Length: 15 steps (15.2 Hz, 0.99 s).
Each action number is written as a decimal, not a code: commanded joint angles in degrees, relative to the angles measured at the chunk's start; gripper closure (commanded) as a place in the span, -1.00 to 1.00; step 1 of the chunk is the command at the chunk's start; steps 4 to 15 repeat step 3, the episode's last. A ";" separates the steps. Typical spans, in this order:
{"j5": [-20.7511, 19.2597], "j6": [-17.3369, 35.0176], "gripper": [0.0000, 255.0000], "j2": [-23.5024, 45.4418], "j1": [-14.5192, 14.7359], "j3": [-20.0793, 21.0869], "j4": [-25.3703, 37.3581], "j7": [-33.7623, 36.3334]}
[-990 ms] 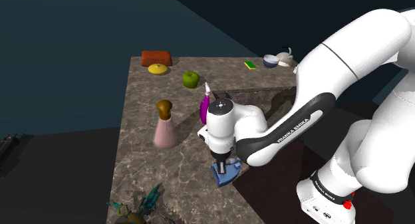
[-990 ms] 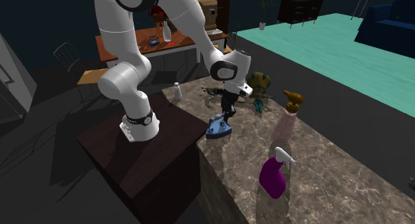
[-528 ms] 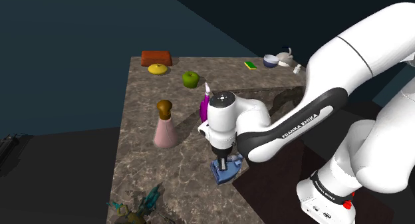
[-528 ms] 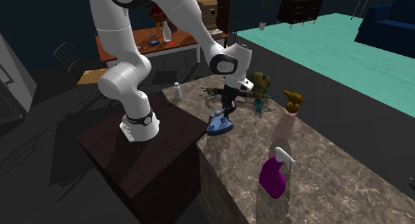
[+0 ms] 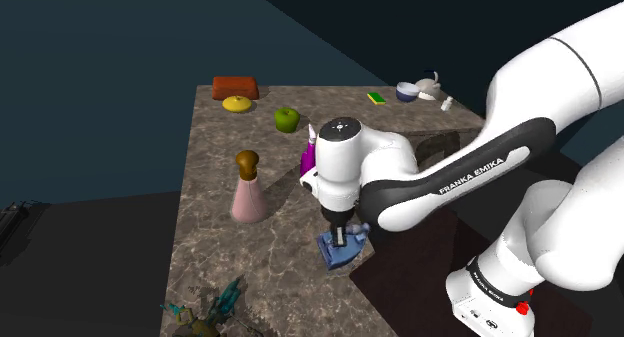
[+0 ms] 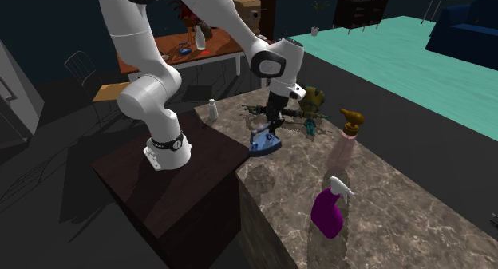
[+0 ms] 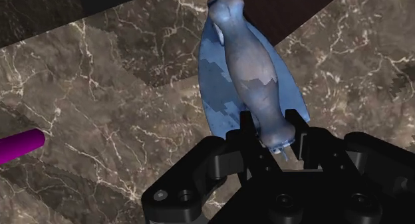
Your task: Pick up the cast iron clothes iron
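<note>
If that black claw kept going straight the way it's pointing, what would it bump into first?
The blue clothes iron: the black gripper is clasping its rounded handle, so the iron's flat base comes first, then probably the brown marbled countertop beneath.

Dim renders — soft shadows, no glare, sharp throughout.

Mottled blue clothes iron (image 7: pixel 253 76) – pale grey-blue along the handle, with deeper blue blocky patches on the body. The worktop (image 7: pixel 120 116) is dark brown marble veined in cream. The gripper (image 7: pixel 269 127) is all black and the arm (image 5: pixel 560 75) is white with dark joints. Other colours – a magenta spray bottle (image 6: pixel 327 213) with a white head, a pink flask (image 5: pixel 248 197) with a brown top, a green apple (image 5: pixel 287 118), a yellow lump (image 5: pixel 237 104) and a rust-red block (image 5: pixel 235 86)
</note>
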 commanded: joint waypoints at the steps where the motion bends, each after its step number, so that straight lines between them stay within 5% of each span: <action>1: 0.61 -1.64 1.00 -1.09 0.08 -0.02 0.64 -0.48; 15: 0.67 -1.77 1.00 -1.19 0.09 -0.03 0.68 -0.53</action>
